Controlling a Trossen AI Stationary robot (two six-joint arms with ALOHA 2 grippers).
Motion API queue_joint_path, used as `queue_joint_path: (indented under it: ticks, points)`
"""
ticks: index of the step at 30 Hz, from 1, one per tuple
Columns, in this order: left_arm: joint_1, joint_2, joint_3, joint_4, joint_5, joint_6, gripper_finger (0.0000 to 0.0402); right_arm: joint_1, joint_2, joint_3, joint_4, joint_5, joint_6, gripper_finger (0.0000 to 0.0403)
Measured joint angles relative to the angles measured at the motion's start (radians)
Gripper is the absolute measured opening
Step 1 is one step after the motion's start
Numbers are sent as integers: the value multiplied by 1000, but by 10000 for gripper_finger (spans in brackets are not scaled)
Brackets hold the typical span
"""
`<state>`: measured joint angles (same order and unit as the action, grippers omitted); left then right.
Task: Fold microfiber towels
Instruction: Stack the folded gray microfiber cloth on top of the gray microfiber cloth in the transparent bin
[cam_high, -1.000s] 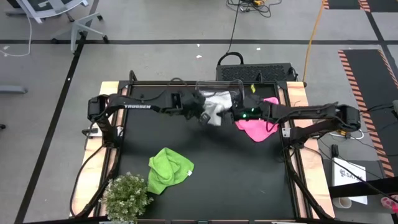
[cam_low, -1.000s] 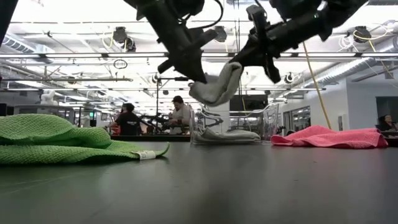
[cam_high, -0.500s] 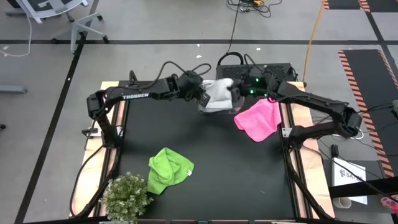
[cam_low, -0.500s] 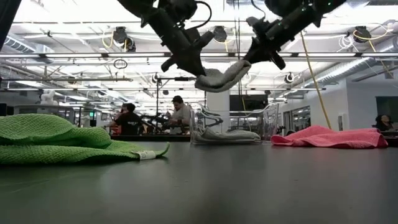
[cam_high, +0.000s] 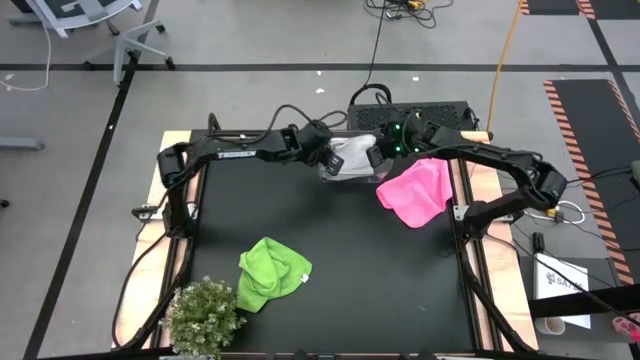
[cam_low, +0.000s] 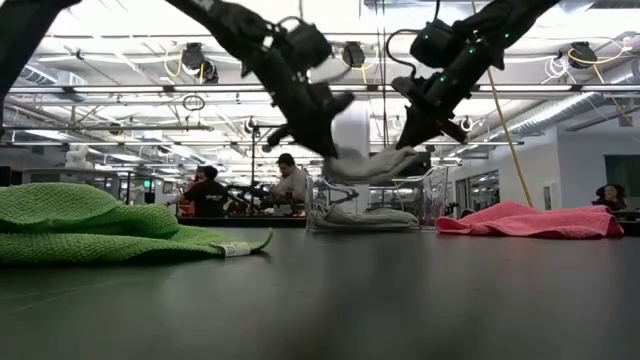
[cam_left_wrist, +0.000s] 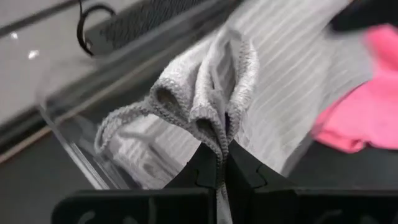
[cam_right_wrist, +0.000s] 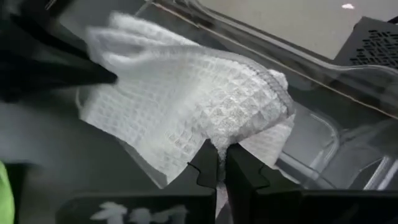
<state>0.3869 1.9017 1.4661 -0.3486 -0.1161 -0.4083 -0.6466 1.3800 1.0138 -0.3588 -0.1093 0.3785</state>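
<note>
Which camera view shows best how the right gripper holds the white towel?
The right wrist view: the right gripper is shut on the white towel's edge. The high view shows only a small patch between both arms; the low view shows it hanging above the clear bin.

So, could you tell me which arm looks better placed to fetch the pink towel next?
Probably the right: its gripper is nearer the pink towel. Both it and the left gripper are shut on the white towel.

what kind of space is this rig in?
Likely an open lab or workshop: ceiling pipes, people at benches behind the table, an office chair and floor cables nearby.
</note>
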Motion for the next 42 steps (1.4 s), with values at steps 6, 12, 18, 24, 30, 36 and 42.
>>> queue_joint_path:
  ticks: [6,12,18,24,30,36,42]
  points:
    - [26,46,-1,-10,40,-20,9,-25,27,-15,-3,3,-26,3]
    - [29,57,0,-1,51,-21,9,-44,72,-90,63,-1,-31,4]
    - [32,57,0,-1,32,-20,9,-47,106,-105,112,-7,-45,6]
    - [34,101,1,11,19,-24,9,-52,107,-105,119,-23,-51,7]
    - [34,117,5,14,14,-37,9,-55,106,-105,118,-23,-54,8]
    - [33,117,4,-4,8,-39,10,-54,106,-105,114,-26,-73,23]
    - [29,118,3,-19,2,-15,25,-54,106,-105,109,-26,-80,55]
